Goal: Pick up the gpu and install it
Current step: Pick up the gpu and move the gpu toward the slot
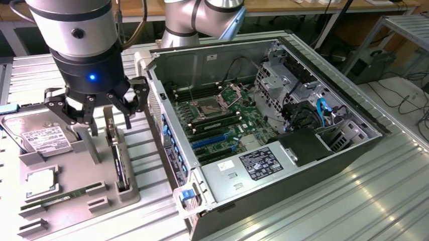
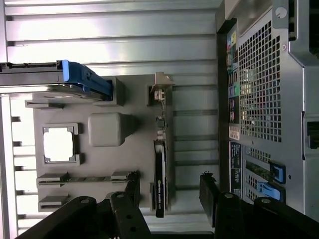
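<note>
Overhead, the gripper (image 1: 99, 116) hovers empty with its fingers spread wide, straddling the gpu (image 1: 121, 165), which stands on edge in a slot of the grey tray (image 1: 74, 211) beside the open computer case (image 1: 282, 165). Judging by this, neither the pick-up nor the installation is done. The tray carries one gpu, one hard drive (image 1: 39, 136), one processor (image 1: 42, 181) and one RAM stick (image 1: 57, 199).

My silver-and-black arm (image 1: 75, 35) hangs straight down, wrist vertical, with a small blue light (image 1: 92, 78) glowing on its dark collar. My black, jointed-finger gripper (image 1: 99, 119) points downward, jaws spread wide and empty.
</note>
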Controlling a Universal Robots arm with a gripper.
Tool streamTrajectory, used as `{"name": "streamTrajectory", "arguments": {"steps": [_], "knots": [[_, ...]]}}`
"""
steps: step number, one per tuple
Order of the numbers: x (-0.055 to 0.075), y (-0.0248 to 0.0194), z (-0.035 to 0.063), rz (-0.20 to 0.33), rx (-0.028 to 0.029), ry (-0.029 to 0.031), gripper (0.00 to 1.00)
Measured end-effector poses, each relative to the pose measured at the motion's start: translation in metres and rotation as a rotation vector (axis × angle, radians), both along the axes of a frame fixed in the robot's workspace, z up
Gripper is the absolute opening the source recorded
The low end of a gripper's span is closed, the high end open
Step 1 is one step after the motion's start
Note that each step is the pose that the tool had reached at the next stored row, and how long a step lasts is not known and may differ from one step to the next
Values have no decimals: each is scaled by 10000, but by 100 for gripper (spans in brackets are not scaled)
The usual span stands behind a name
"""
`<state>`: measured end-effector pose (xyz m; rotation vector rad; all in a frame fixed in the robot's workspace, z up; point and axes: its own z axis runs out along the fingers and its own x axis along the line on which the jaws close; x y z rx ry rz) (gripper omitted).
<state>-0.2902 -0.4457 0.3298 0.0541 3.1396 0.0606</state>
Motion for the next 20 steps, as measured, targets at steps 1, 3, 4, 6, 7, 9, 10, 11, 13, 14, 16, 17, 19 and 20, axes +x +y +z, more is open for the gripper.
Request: {"name": "streamTrajectory", "arguments": {"steps": [1,3,4,6,7,9,10,11,13,14,16,17,19,20], "knots": [[0,0,-14,-3,-3,17,60],[0,0,-57,-12,-8,70,60],[0,0,-73,-12,-9,79,60],[0,-1,-113,-11,-8,85,60],[0,-2,-131,-11,-8,85,60],[0,-4,-163,-11,-9,86,60],[0,-6,-179,-11,-8,86,60],[0,-7,-194,-11,-8,86,60],[0,-7,-220,-11,-8,87,60],[0,-8,-232,-11,-8,87,60],[0,-8,-261,-11,-10,89,60],[0,-8,-276,-11,-11,89,60],[1,-8,-297,-11,-14,91,60],[0,-8,-308,-11,-17,93,60]]}}
